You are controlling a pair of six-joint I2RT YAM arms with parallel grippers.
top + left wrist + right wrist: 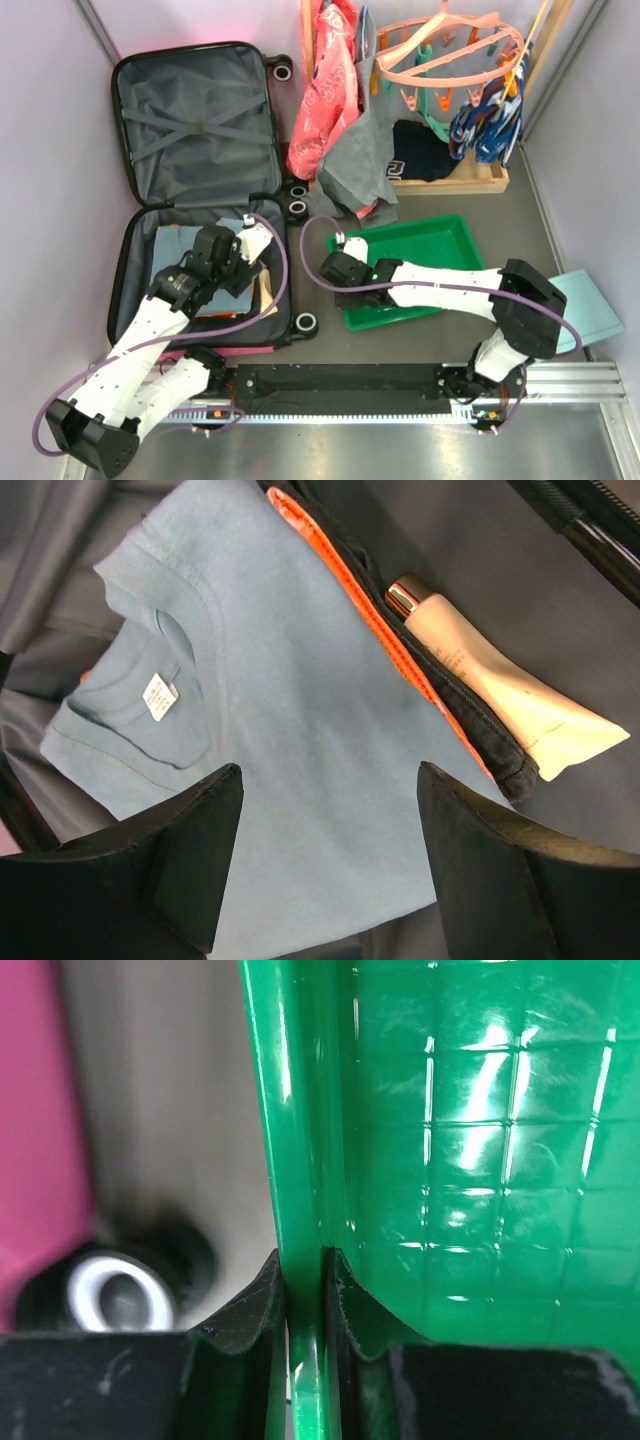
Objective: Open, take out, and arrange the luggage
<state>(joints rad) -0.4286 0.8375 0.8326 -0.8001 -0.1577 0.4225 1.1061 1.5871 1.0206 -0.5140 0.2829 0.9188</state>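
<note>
— About the left fingers (pixel 180 870): spread wide, hanging just above a blue T-shirt (pixel 280 730), touching nothing as far as visible. And the right fingers (pixel 245 1310)?
— Closed on the left rim of the green tray (pixel 450 1160), pinching it, just beside a black wheel (pixel 115 1295) of the luggage (pixel 30 1110).
— Place of the luggage?
— On the left part of the tabletop (pixel 560 230), lying flat, lid (pixel 195 110) thrown back toward the far side, grey lining up. So, opening: done, judging from this.
— Taking out?
— Seems hardly begun. Packed in the near half: the T-shirt, beside it a dark garment with orange edge (pixel 380 640), then a pale tube with a gold cap (pixel 500 695). No item seen in the visible part of the tray.
— Arranging, then?
— Not started, probably. Next, likely: dragging the tray closer to the luggage. Clothes (pixel 330 110) by the wooden box (pixel 450 187) at the far side: from this luggage or not, impossible to tell.
</note>
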